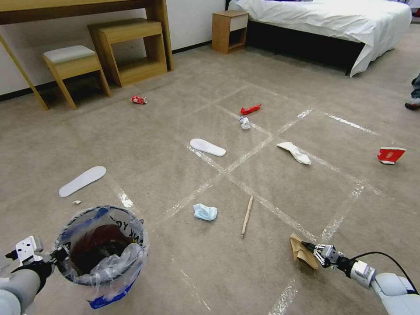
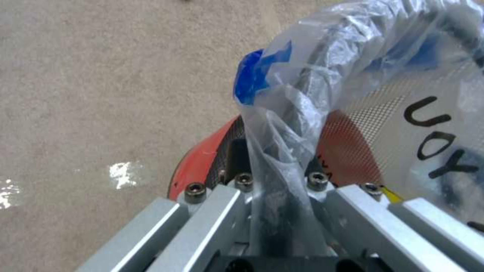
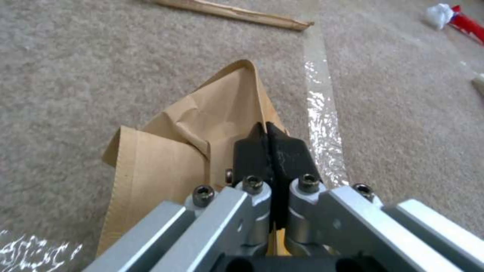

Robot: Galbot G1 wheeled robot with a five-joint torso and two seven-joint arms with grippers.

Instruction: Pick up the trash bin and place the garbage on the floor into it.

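1. My left gripper [image 1: 59,253] is clenched on the left rim of the trash bin [image 1: 103,253], pinching the bin wall and the crinkled clear liner together; in my left wrist view the liner [image 2: 282,158] runs straight down between my fingers [image 2: 237,177].
2. The trash bin sits at my lower left, upright, its dark inside open to the head camera and blue patches showing at the rim and base.
3. My right gripper [image 1: 316,250] is low at my lower right, its black pads [image 3: 252,151] pressed tight together on the edge of the brown paper bag [image 1: 302,251].
4. In my right wrist view the brown paper bag [image 3: 166,151] is creased and spreads out under my fingers, beside a shiny tape strip [image 3: 323,124] on the floor [image 1: 153,144]. Whether the bag touches the carpet or hangs clear of it, I cannot tell.
5. The rest of the garbage lies scattered ahead of me. A wooden stick [image 1: 247,216] and a crumpled blue face mask [image 1: 205,212] are nearest, between my two arms.
6. Two white slippers lie further out: one [image 1: 82,180] just beyond the bin, the other [image 1: 208,147] near the middle of the tape grid.
7. A white tissue [image 1: 295,152] lies right of centre, and a red cup [image 1: 390,155] on its side far right.
8. A red wrapper [image 1: 250,109] with a small white wad [image 1: 244,123] just beside it lies farther back, and a red can [image 1: 139,99] sits near the wooden furniture.
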